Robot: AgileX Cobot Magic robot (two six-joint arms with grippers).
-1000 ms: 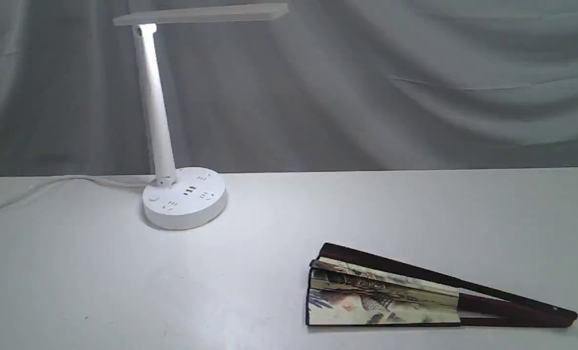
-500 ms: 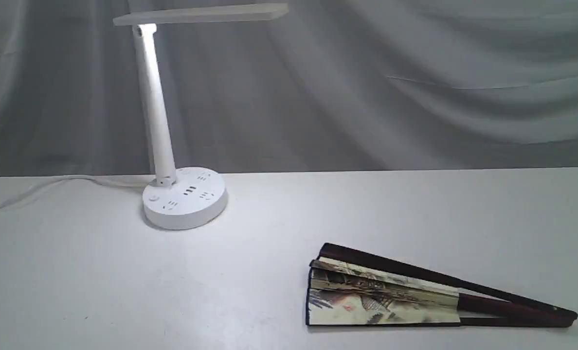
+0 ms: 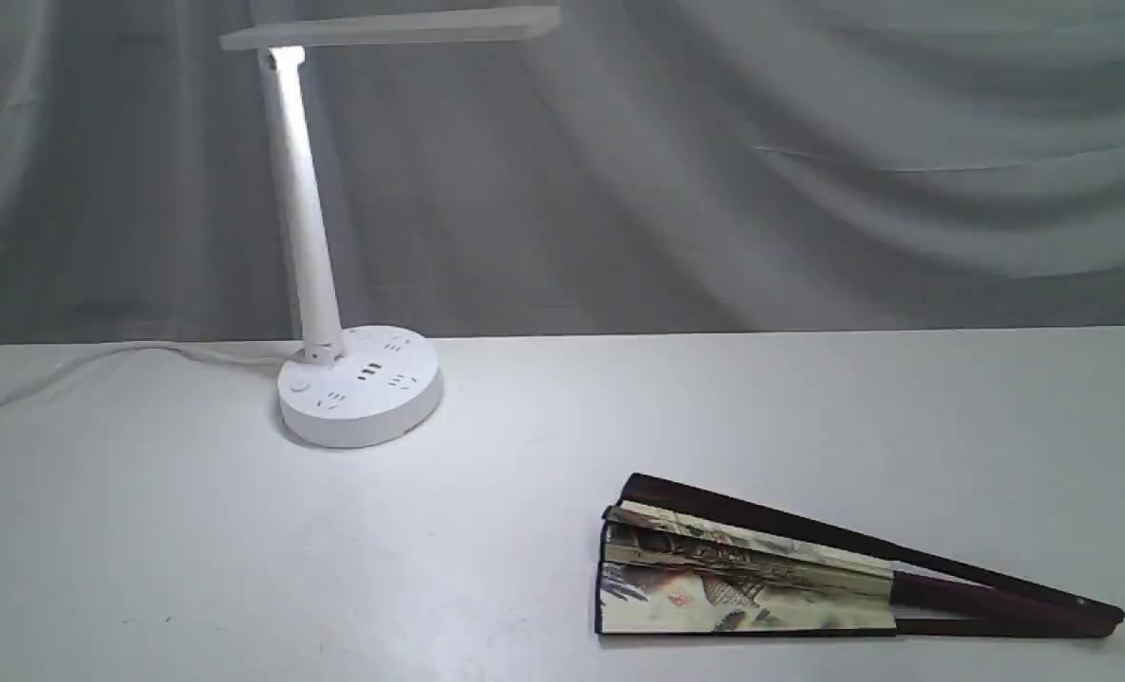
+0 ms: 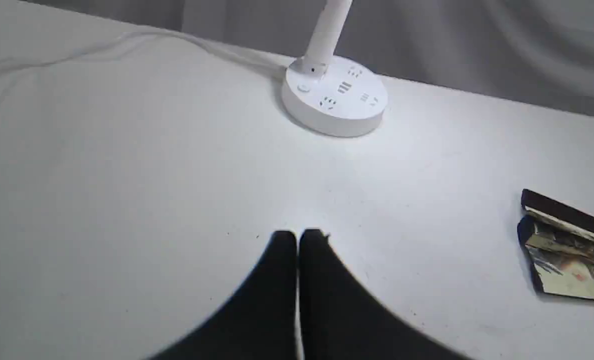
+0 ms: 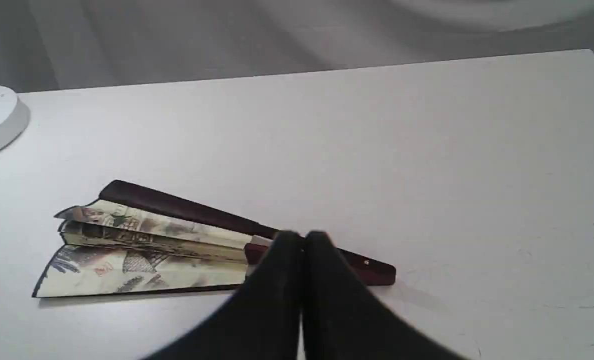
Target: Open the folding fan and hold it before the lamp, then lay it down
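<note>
Only the arms have moved over the last second: the fan (image 3: 752, 578) and the lamp (image 3: 302, 208) sit just as they did. You can take it that the task has not really begun, and opening the fan is the first step to make.

The fan lies flat on the worktop (image 3: 146, 530) at the front right of the exterior view, well apart from the lamp's round base. It is only slightly spread, with a few pleats showing between the dark guards. Its long axis runs across that view: the pivot end points right and the wide paper edge faces left, toward the lamp's side.

Your left fingers (image 4: 282, 260) are pressed together and empty, over bare worktop. Your right fingers (image 5: 287, 265) are likewise closed on nothing. In the wrist view they overlap the ribs near the pivot, yet the exterior view shows no arm at the fan, so I judge no contact.
</note>
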